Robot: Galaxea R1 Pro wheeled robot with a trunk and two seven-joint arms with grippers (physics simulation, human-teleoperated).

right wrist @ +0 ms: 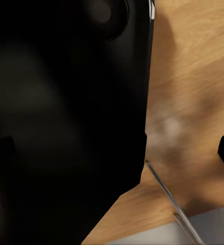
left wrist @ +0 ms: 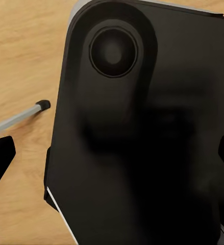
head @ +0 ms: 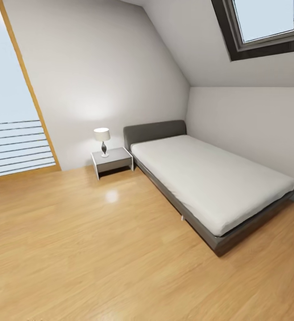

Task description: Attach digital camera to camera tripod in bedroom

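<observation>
Wood-floored bedroom (head: 97,249), grey bed (head: 209,187)

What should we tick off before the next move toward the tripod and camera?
1. In the bedroom: ok, bed, nightstand and lamp ahead.
2. Wood floor ahead free of obstacles: ok.
3. Camera tripod located: cannot tell; a thin silver leg with black foot lies beside the robot's black body.
4. Digital camera located: not ok.
5. Left tool state: cannot tell.
6. Right tool state: cannot tell.
</observation>
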